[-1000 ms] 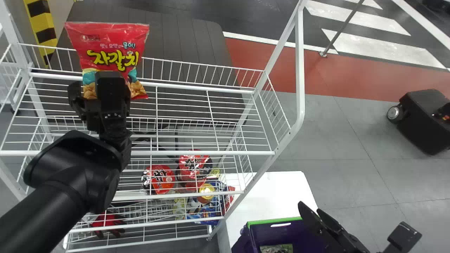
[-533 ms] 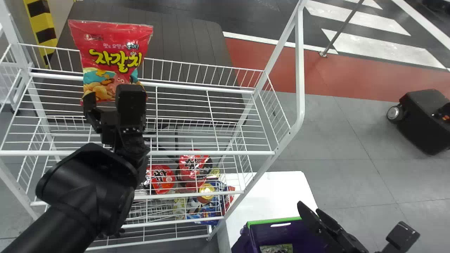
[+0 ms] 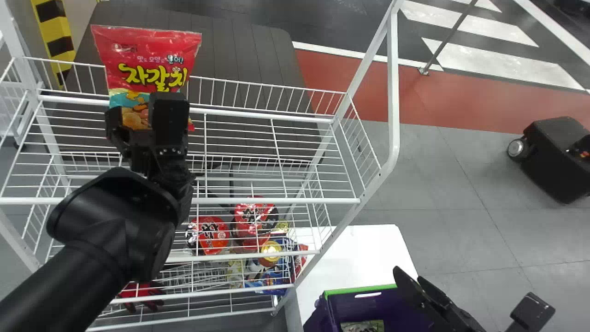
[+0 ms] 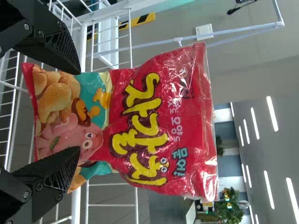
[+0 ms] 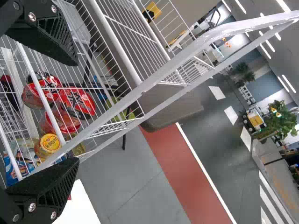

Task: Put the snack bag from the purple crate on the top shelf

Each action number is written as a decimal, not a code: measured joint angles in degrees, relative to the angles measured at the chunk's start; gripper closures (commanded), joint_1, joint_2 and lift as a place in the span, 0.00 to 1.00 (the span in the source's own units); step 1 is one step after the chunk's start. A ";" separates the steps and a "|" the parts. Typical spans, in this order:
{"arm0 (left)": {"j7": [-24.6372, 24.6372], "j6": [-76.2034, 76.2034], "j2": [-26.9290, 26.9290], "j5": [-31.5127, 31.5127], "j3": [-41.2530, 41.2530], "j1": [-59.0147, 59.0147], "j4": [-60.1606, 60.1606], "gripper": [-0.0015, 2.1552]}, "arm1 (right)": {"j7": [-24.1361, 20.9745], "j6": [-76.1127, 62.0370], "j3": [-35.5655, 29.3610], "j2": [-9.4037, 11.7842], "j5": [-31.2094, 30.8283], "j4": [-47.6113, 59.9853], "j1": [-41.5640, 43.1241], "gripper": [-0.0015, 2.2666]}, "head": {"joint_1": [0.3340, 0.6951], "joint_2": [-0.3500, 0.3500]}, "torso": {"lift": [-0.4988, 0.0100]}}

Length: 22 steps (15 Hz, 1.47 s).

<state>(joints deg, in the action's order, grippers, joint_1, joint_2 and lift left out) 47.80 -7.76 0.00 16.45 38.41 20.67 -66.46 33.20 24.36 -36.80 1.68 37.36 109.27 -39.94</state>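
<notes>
In the head view, a red snack bag [image 3: 147, 60] is being held up by the left gripper [image 3: 142, 110], its lower part being grasped between the two black fingers. The bag is being shown roughly upright, its printed front being turned to the camera, and is being seen against the left part of the white wire rack's top shelf [image 3: 299, 200]; whether any wire is being touched cannot be told. Farther down in the rack, red-lidded cups [image 3: 212, 235] and a jar with a yellow lid [image 3: 271, 249] are being held on a lower level. A purple crate [image 3: 359, 290] with a green rim is being supported by a white table [image 3: 359, 244] beside the rack. The right gripper [image 3: 408, 273] is being kept over the right part of the crate.

In the left wrist view, the bag's lower end is being clasped from two sides by the ridged fingers [image 4: 51, 175], while the red upper part is being left sticking out past their tips.

In the right wrist view, the right gripper is being held released, its two fingers [image 5: 49, 186] being spread wide, with wire shelving and the cups being seen beyond.
</notes>
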 measured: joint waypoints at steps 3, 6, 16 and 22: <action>-0.32 0.06 0.00 0.74 0.39 1.23 2.50 0.16 | -0.01 0.87 -0.07 -0.26 0.06 0.82 -0.23 0.04 | 1.00 0.00 | 0.98; -1.49 0.03 0.00 1.85 0.37 3.04 5.49 0.18 | 0.08 1.26 -0.47 -0.60 0.18 1.38 -0.66 0.04 | 1.00 0.00 | 0.98; -2.88 -0.12 0.00 2.13 -0.67 3.94 6.90 0.26 | 1.43 2.37 -1.50 -1.06 1.10 1.48 -1.01 0.04 | 1.00 0.00 | 0.98; -3.09 0.08 0.00 3.07 -0.80 5.85 9.41 0.15 | 2.01 2.49 -1.57 -1.31 1.21 1.56 -1.19 0.04 | 1.00 0.00 | 0.98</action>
<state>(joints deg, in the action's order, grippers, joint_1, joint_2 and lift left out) 44.71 -7.68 0.00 19.52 37.62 26.52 -57.05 35.21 26.85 -38.37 0.37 38.57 110.83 -41.13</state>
